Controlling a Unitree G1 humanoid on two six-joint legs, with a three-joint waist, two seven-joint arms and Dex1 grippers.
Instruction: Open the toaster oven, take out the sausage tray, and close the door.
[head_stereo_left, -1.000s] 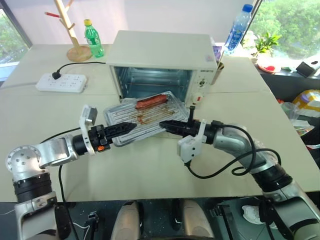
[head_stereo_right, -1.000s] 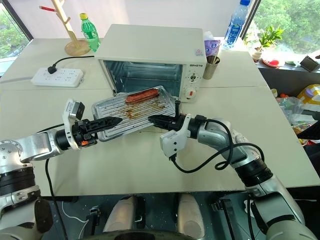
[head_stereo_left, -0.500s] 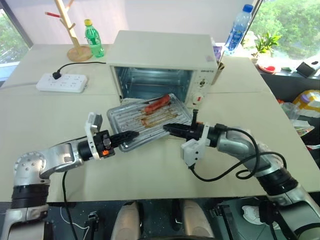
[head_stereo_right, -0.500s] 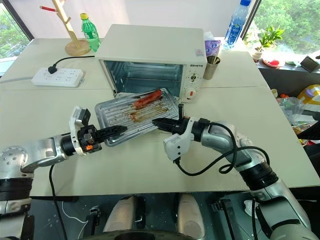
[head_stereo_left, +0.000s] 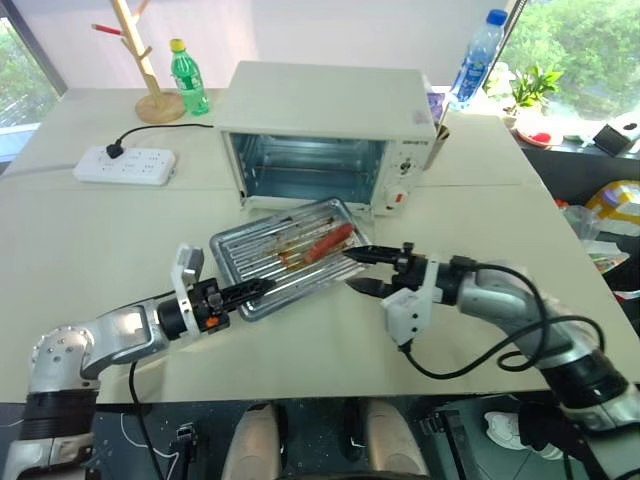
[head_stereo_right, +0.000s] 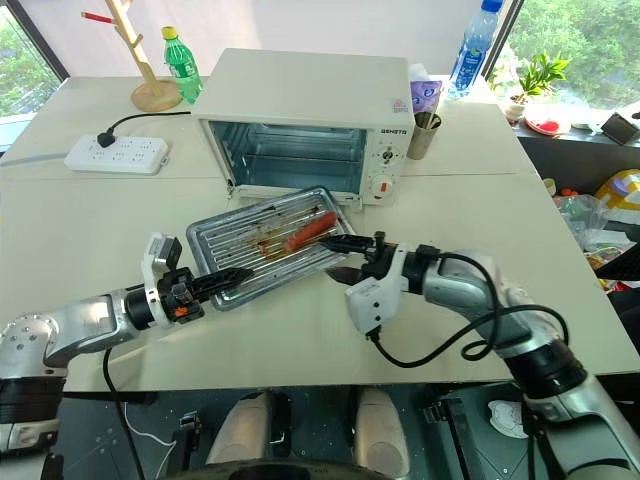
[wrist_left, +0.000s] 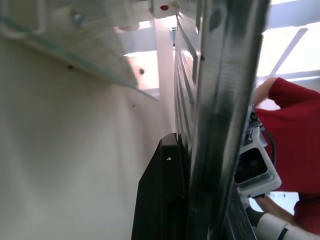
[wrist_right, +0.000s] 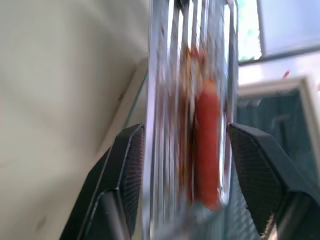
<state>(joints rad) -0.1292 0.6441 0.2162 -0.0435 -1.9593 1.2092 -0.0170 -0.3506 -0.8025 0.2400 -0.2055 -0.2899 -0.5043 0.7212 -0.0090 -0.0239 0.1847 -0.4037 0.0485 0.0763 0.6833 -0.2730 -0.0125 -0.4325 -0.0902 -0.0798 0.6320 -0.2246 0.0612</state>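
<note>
Now sausage tray (head_stereo_left: 285, 255) long axis left-right; left gripper (head_stereo_left: 252, 290) jaws clenched on corner, right gripper (head_stereo_left: 362, 270) jaws released.

Dark lettering is showing at the top of the control panel (head_stereo_right: 386, 158) of the toaster oven (head_stereo_right: 305, 118), too small to be read with certainty. A round sticker (head_stereo_right: 399, 105) is sitting on the oven's top near its right front corner; its print cannot be made out. The blue bottle (head_stereo_left: 477, 55) and the green bottle (head_stereo_left: 186, 78) are carrying labels whose wording is not legible.
</note>
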